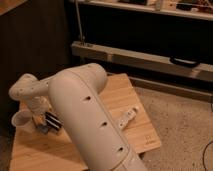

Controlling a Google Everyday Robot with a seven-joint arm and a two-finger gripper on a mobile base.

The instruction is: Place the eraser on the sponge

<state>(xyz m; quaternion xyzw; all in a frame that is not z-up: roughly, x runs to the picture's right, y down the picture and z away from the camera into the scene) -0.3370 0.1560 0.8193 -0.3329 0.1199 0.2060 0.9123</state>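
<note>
While the bulky white arm [85, 115] hides plenty, gripper [47, 122]: held low just beside the translucent white plastic cup [20, 119], likely to reach things lying flat.
Grip: can't be told.
Eraser [54, 121]: small black striped oblong block, seen at the gripper, beside the cup.
Sponge [42, 129]: flat light-blue pad, glimpsed underneath, near the cup; contact with the block unclear.

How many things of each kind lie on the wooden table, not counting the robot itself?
Black eraser: 1
Light-blue sponge: 1, partly hidden
Translucent cup: 1
White tube: 1
Total: 4
The hand is low over the left side of the table, at the eraser, beside the cup.
</note>
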